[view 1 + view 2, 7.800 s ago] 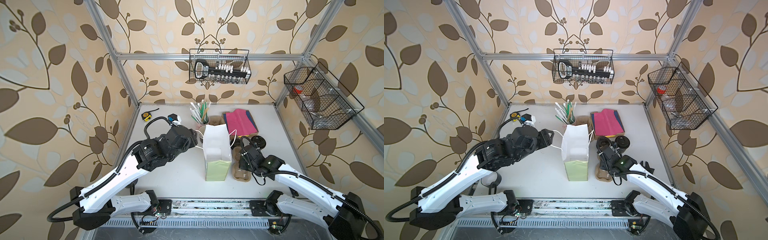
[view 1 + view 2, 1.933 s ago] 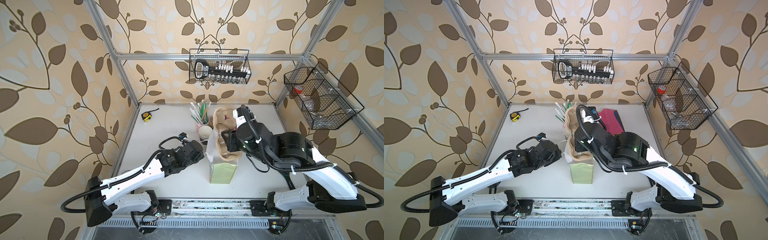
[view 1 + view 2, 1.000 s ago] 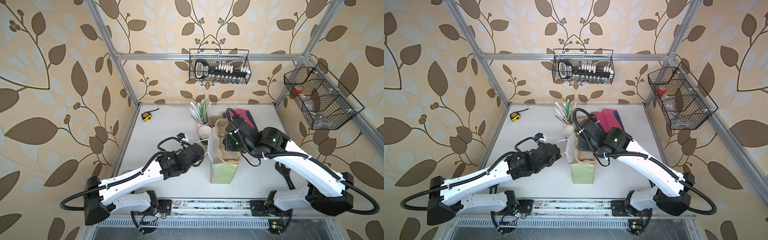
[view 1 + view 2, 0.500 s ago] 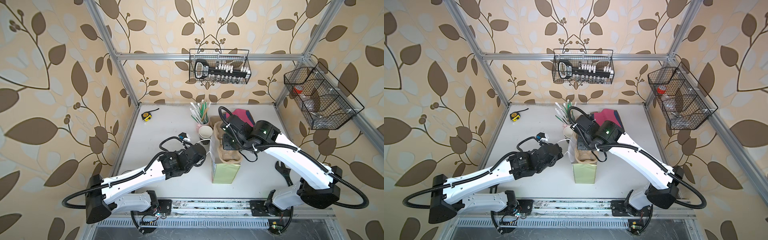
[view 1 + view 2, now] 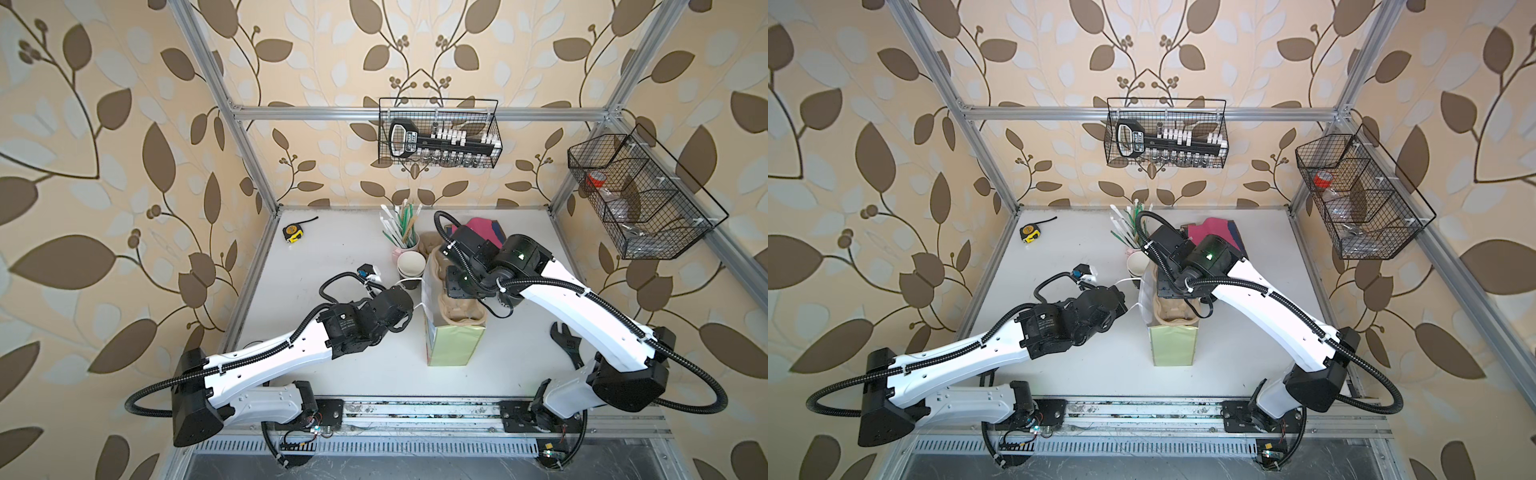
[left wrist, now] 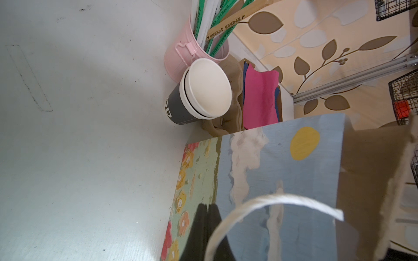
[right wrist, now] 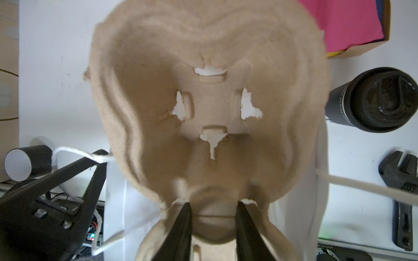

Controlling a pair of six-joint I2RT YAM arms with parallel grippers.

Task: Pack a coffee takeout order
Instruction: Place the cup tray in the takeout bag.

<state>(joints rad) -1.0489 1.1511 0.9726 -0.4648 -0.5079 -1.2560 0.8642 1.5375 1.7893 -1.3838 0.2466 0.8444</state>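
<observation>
**Right gripper** (image 7: 213, 226). I read the jaws as pinching the carrier (image 5: 462, 316) across the narrow ridge between its two wells. One well hangs away from the jaws, and the other sits back beside the fingers.

**Governing relation.** The carrier lies roughly flat, partly inside the mouth of the bag (image 5: 455, 345). Its long axis runs mostly front to back, with the front end dipping into the bag. The bag mouth is long from front to back, and the carrier's long side lies along that length. I judge the fit to be correct in that direction. The lower well is inside the bag walls and the upper well projects above the rim.

**Left gripper** (image 6: 207, 206). The fingers are pressed together at the handle (image 6: 282, 198) on the bag's left wall. I cannot tell whether the cord is nipped between them or only hooked over them.

**Remaining items.**
- The lidded cup (image 7: 373, 99) stands on the table to the right of the bag.
- The pink napkin (image 5: 478, 230) lies toward the back edge.
- Both are nearer the right arm.

**Next move (judgement).**
- Lower the carrier straight down until it seats.
- Level it, then release.
- The left arm keeps the mouth spread during this move.

**Risk.** The upper rim may catch on the bag's back wall.
</observation>
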